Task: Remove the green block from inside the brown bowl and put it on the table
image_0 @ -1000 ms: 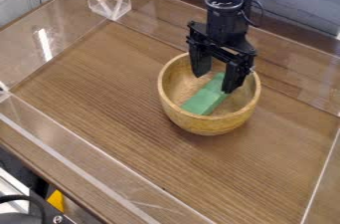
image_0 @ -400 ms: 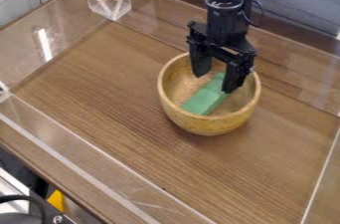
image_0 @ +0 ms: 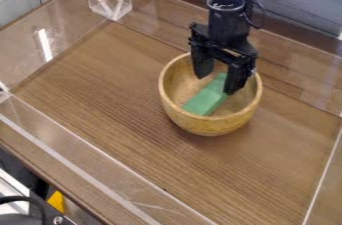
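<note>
Camera view, looking down at an angle from beyond one corner of the work area: the black hand (image_0: 221,71) hangs from a black arm that comes down from the top edge, pointing straight down into the brown bowl (image_0: 210,93). Its two fingers (image_0: 199,65) stand wide apart, with clear space between them, and nothing is held. The fingertips are below the level of the bowl's rim, inside the hollow.

Directly beneath and between the fingers lies the green block (image_0: 207,98). It rests inside the bowl on the sloping inner wall, tilted, its long axis running from the far right of the hollow toward the near left. The upper end of the block sits in the gap between the fingers; whether either finger touches it cannot be told from this view. The lower end reaches the bottom of the bowl, nearer the viewer than the hand.

Around the hand, the bowl is a round, light tan wooden vessel with thick walls, standing upright. It sits on the tabletop (image_0: 107,89), a dark brown wood-grain surface that extends well to the left of the hand and toward the viewer.

Farther out, clear plastic walls (image_0: 80,174) edge the tabletop. Well to the left of the hand and behind it, a small clear plastic bracket (image_0: 110,1) stands near the far corner.
</note>
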Robot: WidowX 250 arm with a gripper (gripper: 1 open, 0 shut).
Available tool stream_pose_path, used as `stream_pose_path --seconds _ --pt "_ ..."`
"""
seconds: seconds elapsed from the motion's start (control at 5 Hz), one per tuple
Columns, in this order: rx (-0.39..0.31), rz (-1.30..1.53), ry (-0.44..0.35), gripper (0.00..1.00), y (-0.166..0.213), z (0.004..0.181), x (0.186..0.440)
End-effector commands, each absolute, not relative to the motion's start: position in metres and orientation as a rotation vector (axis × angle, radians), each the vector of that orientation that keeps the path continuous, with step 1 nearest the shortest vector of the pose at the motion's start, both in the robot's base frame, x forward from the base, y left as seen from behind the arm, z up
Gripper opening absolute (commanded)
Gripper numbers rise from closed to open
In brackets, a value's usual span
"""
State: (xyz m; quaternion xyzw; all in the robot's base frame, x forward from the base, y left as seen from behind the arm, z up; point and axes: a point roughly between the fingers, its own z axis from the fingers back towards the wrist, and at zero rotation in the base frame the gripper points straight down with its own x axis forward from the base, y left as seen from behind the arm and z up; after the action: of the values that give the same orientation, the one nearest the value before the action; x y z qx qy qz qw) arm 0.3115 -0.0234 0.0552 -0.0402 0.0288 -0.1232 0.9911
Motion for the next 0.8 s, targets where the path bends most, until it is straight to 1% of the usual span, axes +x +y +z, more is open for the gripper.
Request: stream_pose_path --seconds 0.0,0.2,0.4,0.6 --pt "-0.078 -0.243 0.029 1.0 -0.023 0.058 0.314" --pt "-0.077 -0.237 0.031 1.0 -0.023 0.052 0.313" --pt "-0.078 -0.231 0.033 0.0 -0.022 0.048 0.312" --pt "-0.083 -0.225 0.028 0.0 -0.021 0.059 0.308"
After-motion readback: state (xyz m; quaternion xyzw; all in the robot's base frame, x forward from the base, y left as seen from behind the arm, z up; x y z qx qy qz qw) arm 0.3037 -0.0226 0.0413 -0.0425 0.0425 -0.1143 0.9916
